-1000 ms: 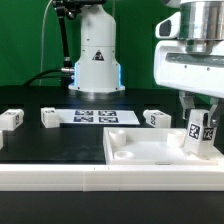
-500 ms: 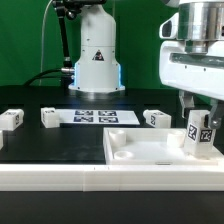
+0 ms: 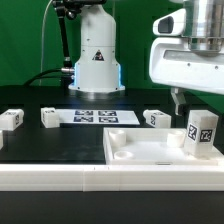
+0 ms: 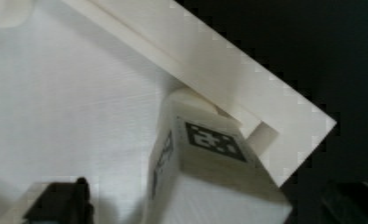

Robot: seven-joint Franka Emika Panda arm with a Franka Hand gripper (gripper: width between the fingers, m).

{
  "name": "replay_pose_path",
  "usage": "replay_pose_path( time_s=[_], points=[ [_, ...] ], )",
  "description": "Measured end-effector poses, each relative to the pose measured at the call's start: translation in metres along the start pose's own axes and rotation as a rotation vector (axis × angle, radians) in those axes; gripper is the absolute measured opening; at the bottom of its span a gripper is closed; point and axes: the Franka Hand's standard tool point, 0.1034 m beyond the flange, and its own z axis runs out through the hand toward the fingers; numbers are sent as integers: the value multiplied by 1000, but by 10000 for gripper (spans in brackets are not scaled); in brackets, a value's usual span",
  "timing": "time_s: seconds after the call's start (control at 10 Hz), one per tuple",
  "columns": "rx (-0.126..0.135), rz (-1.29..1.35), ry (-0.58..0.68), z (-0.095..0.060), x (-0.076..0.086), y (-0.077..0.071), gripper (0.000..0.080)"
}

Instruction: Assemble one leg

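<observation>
Exterior view: holds the gripper (image 3: 198,105) spread and empty just above the leg (image 3: 201,134), upright on the tabletop panel (image 3: 150,152) corner at the exterior view's right. Wrist view: looks down on the leg (image 4: 207,150), clear of one dark fingertip (image 4: 60,200).

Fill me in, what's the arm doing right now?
The Panda's tool hangs open just above one leg. That leg stands upright on the white tabletop panel, near its corner at the exterior view's right. Half a second ago the tool was half closed at the leg; now it has opened wide. Spare legs sit loose on the black table, near the marker board. Whether the leg is fully seated can't be told.
</observation>
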Motion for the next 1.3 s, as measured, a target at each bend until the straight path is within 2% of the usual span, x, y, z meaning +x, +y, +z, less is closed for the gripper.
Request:
replay_pose_path(
  time_s=[0.3,0.5,0.6,1.3],
  points=[
    [-12,-263,-1,6,-7,-2,649],
    [-36,-455,-10,7,-7,-2,649],
    [-40,-526,-11,7,-6,-3,649],
    [-42,-935,-9,8,1,1,649]
  ],
)
